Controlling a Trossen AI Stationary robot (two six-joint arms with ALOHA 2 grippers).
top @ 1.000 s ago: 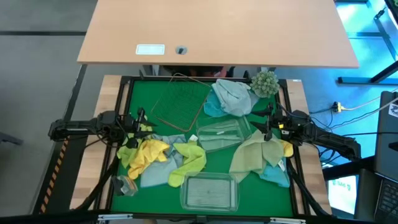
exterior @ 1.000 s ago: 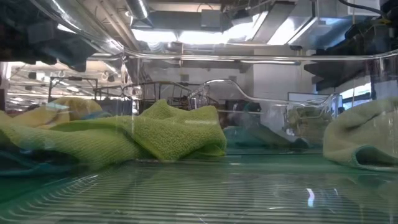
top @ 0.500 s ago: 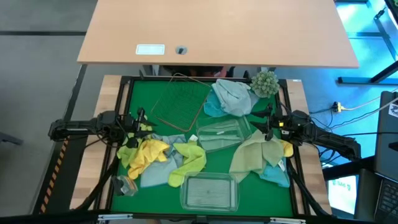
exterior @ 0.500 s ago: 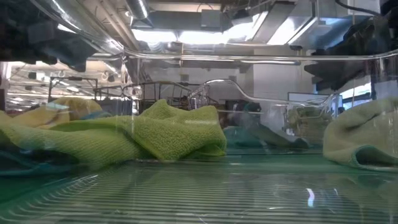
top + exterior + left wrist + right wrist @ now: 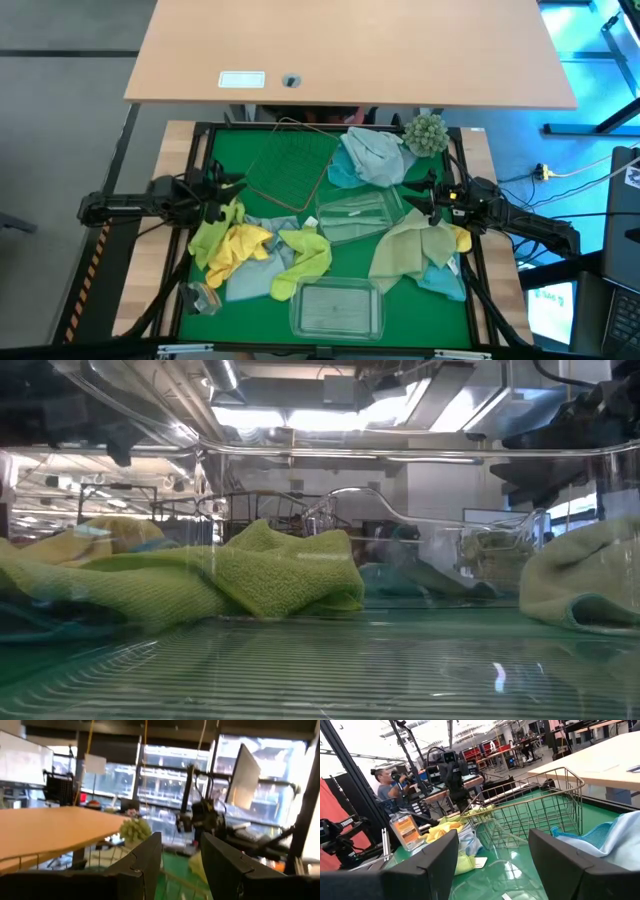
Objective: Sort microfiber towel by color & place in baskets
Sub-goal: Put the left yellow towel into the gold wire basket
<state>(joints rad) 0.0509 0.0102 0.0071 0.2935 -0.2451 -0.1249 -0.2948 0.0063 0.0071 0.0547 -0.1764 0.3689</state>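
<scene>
Green mat (image 5: 225, 300) strewn with unsorted microfiber towels (image 5: 240, 248); soft, light, best pinched at a raised fold; left gripper (image 5: 181, 865) narrowly parted, empty; right gripper (image 5: 492, 865) wide, empty.

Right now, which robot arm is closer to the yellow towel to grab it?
The left one, probably. Its open fingers sit high up behind the yellow towel, while the right fingers, also open, sit across the table by the pale green towel.
</scene>
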